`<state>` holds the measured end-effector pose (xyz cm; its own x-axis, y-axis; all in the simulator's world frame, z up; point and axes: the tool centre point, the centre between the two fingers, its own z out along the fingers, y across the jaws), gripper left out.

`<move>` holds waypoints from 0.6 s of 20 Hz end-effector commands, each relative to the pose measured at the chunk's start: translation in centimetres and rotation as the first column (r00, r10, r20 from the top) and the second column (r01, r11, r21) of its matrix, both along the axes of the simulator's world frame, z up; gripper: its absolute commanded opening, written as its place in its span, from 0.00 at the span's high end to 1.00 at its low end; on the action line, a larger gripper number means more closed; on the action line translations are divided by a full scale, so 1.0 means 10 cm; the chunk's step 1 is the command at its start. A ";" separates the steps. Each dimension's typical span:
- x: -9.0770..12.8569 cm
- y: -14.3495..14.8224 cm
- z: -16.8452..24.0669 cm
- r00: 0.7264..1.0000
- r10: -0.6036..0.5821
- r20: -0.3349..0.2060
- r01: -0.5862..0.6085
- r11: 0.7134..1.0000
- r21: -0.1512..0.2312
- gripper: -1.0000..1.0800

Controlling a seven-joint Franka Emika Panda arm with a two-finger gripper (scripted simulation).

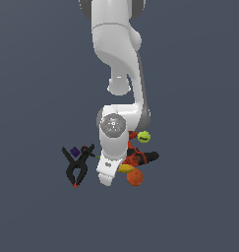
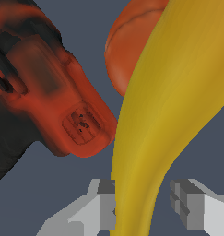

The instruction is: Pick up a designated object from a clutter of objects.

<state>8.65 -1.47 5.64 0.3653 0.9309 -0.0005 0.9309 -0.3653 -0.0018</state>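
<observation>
The end effector (image 2: 148, 207) sits low over the pile, its two fingers set apart on either side of the banana's narrow end: both pads touch the peel, so the jaws stand fairly narrow and clamped on it. The banana (image 2: 178, 101) is held up off the grey worktop (image 1: 37, 211) just beside the orange-and-black power drill (image 2: 53, 92), with the round orange fruit (image 2: 127, 50) close behind it. In the exterior view the arm hides most of the banana; only a yellow sliver shows between drill and orange fruit. To hold well, I judge the fingers should stay closed across the neck, centred so the curved fruit does not twist out, and rise straight up to avoid snagging the drill.
</observation>
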 end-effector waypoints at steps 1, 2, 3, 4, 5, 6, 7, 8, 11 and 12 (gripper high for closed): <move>0.00 0.00 0.04 1.000 0.000 0.002 0.000 1.000 0.000 1.00; -0.01 0.00 0.06 1.000 0.000 0.002 0.000 1.000 0.000 1.00; -0.02 0.00 0.08 1.000 0.000 0.002 0.000 1.000 0.000 1.00; -0.03 0.01 0.11 1.000 0.000 0.002 0.000 1.000 0.000 1.00; -0.04 0.01 0.15 1.000 0.000 0.002 0.000 1.000 0.000 1.00; -0.05 0.01 0.19 1.000 0.000 0.002 0.000 1.000 0.000 1.00; -0.06 0.01 0.24 1.000 0.000 0.002 0.000 1.000 -0.001 1.00; -0.08 0.02 0.29 1.000 0.000 0.002 0.000 1.000 -0.001 1.00; -0.13 0.03 0.47 1.000 0.000 0.002 0.000 1.000 -0.001 1.00; -0.16 0.03 0.54 1.000 0.000 0.002 0.000 1.000 -0.001 1.00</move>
<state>7.31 -1.22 9.90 0.3653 0.9309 -0.0013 0.9309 -0.3653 -0.0031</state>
